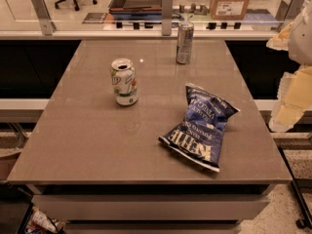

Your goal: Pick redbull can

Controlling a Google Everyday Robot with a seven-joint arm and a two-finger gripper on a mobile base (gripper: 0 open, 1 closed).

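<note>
The redbull can [185,43] is slim, tall and silver-grey with darker panels. It stands upright near the far edge of the brown table [97,140], a little right of centre. My gripper [292,99] shows as a pale yellowish shape at the right edge of the view, beyond the table's right side. It is well to the right of the can and nearer to me, and it holds nothing that I can see.
A wider white-and-green soda can [124,82] stands upright left of centre. A blue chip bag [200,128] lies at the front right. A glass partition with metal posts [167,11] runs behind the table's far edge.
</note>
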